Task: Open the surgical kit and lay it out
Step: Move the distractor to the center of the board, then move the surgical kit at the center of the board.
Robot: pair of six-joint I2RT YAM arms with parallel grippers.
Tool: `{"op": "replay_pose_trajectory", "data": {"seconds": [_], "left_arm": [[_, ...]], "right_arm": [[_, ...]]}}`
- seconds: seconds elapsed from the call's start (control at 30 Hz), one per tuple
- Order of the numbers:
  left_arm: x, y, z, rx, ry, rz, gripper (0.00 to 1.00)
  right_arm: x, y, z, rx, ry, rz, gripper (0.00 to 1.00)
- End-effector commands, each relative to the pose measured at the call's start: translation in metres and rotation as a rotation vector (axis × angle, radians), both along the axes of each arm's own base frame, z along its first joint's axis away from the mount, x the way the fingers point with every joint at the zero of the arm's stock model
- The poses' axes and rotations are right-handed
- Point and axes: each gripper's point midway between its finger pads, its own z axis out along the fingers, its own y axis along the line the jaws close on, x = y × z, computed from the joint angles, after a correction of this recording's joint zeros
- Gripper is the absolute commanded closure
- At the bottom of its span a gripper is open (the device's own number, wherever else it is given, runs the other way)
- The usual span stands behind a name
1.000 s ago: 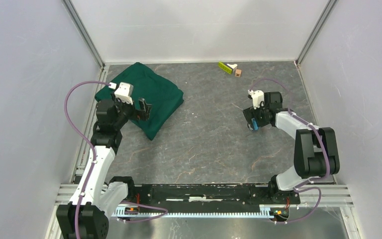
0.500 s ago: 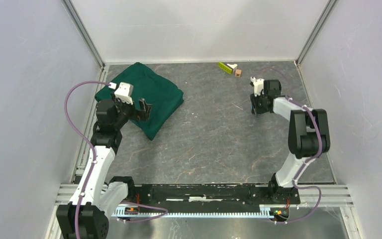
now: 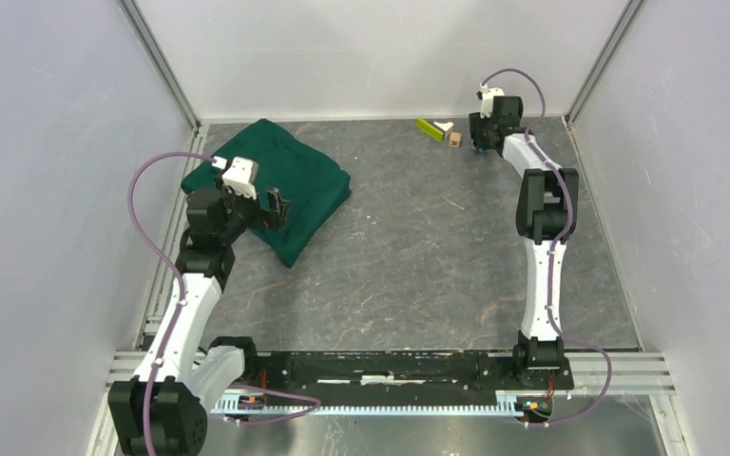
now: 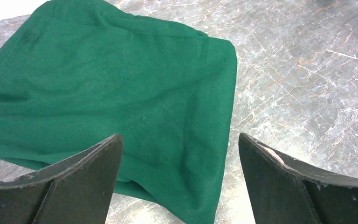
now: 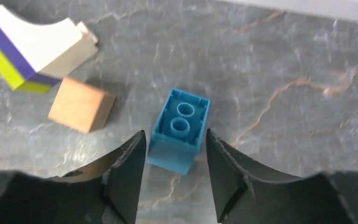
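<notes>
Right wrist: right gripper [image 5: 175, 135] flanks a hollow blue plastic brick [image 5: 179, 126], grip uncertain; left gripper [image 4: 179, 136] gapes over rumpled dark green cloth [image 4: 112, 84] on veined stone counter [image 4: 307, 70].

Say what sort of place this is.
Probably a robot lab test cell: white enclosure walls, two arms bolted to a rail, a green cloth bundle and toy blocks on the table.

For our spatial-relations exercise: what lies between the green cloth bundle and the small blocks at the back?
Nothing: the top view shows only bare table between the green cloth bundle and the small blocks.
</notes>
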Motion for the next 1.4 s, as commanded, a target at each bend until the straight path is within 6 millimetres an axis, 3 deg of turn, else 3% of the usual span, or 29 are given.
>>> {"op": "replay_pose_trajectory", "data": {"seconds": [0.0,0.03,0.1,0.17,0.2,0.3,0.33,0.4,0.6,0.73,0.93,1.0,1.07,1.2,1.27,1.37], "left_arm": [[0.007,0.001,0.01,0.043,-0.042,-0.023,0.0],[0.007,0.0,0.008,0.046,-0.037,-0.032,0.0],[0.006,-0.004,0.006,0.055,-0.026,-0.063,0.0],[0.004,-0.007,0.001,0.069,0.004,-0.088,0.0],[0.004,-0.006,0.0,0.075,0.022,-0.084,0.0],[-0.001,0.007,-0.013,0.094,0.129,-0.011,0.0],[-0.005,0.013,-0.019,0.107,0.168,0.021,0.0],[-0.008,0.033,-0.028,0.143,0.226,0.128,0.0],[0.003,0.087,-0.032,0.146,0.284,0.345,0.0],[0.021,0.097,-0.036,0.084,0.361,0.378,0.0],[0.026,0.065,-0.055,0.02,0.49,0.182,0.0],[0.019,0.041,-0.053,-0.018,0.488,0.028,0.0],[0.01,0.016,-0.046,-0.017,0.451,-0.114,0.0],[0.013,-0.023,-0.04,0.199,0.349,-0.211,0.0],[0.019,-0.036,-0.046,0.257,0.336,-0.229,0.0],[0.031,-0.044,-0.063,0.27,0.383,-0.221,0.11]], "right_arm": [[0.037,-0.003,0.035,0.025,-0.121,-0.023,0.37],[0.039,0.0,0.041,0.031,-0.136,-0.01,0.29],[0.039,0.007,0.056,0.049,-0.158,0.028,0.02],[0.029,0.015,0.071,0.067,-0.166,0.075,0.02],[0.021,0.018,0.088,0.069,-0.189,0.102,0.02],[-0.024,0.024,0.119,0.045,-0.243,0.175,0.02],[-0.043,0.025,0.12,0.033,-0.241,0.196,0.02],[-0.074,0.026,0.14,-0.001,-0.268,0.239,0.02],[-0.16,0.03,0.14,-0.038,-0.221,0.32,0.02],[-0.211,0.046,0.128,0.018,-0.178,0.408,0.02],[-0.269,0.056,0.119,0.005,-0.13,0.535,0.02],[-0.284,0.058,0.116,-0.003,-0.128,0.569,0.02],[-0.296,0.061,0.115,0.003,-0.128,0.591,0.02],[-0.309,0.067,0.115,0.04,-0.119,0.617,0.02],[-0.314,0.07,0.114,0.058,-0.112,0.623,0.02],[-0.318,0.067,0.111,0.061,-0.1,0.592,0.02]]}}
